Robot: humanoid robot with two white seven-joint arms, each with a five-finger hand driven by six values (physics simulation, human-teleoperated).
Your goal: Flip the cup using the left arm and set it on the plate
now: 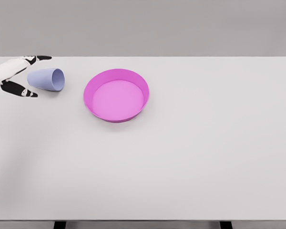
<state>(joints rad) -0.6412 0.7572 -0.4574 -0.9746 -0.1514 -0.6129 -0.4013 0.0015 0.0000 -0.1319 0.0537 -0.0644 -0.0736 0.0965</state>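
- Fingers of the robot's left hand reach in at the far left of the white table, spread wide like a fork: one dark-tipped finger runs along the far side of the cup, another lies on the near side, and nothing is gripped between them yet. Whether either fingertip touches the cup cannot be told from the head view.
- Cup, pale lavender, lies on its side just beyond the open fingers, its base toward the palm and its mouth facing away from the hand, toward the plate. That lie seems to explain the sideways approach: a hand closing round the base end could, by judgement, turn the wrist and stand the cup upright.
- Plate, a bright pink dish with a raised rim, sits farther out from the hand, past the cup's mouth and a little nearer the camera, apart from the cup with bare table between them. Its closeness looks meant to keep the carry short once the cup is righted.
- Right of the plate, the tabletop runs on to its edge; the right arm does not show.
- Judged from this layout, the grasp is about to be made, and the flip and placement are not yet done.
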